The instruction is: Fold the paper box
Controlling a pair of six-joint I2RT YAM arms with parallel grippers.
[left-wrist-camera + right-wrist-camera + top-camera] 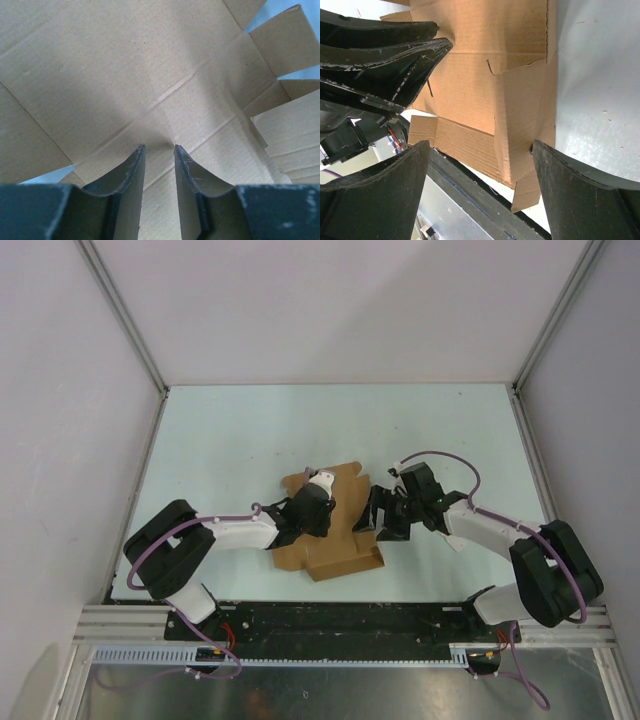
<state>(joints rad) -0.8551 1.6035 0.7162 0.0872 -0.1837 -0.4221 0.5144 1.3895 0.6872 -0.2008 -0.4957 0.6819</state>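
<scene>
The paper box (340, 545) lay mostly flat on the table (240, 430), by the near edge between both arms. The left gripper (157, 147) had its jaws narrowly parted, tips on the middle panel; a pinch couldn't be confirmed. The right gripper (480, 150) was wide open and empty, straddling a side flap. It should probably catch that flap near its crease while the left pins the base.

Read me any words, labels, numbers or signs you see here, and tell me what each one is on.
None can be read.
The paper box is plain brown cardboard in all three views, with no print or label.
The table and the back wall carry no writing.
</scene>
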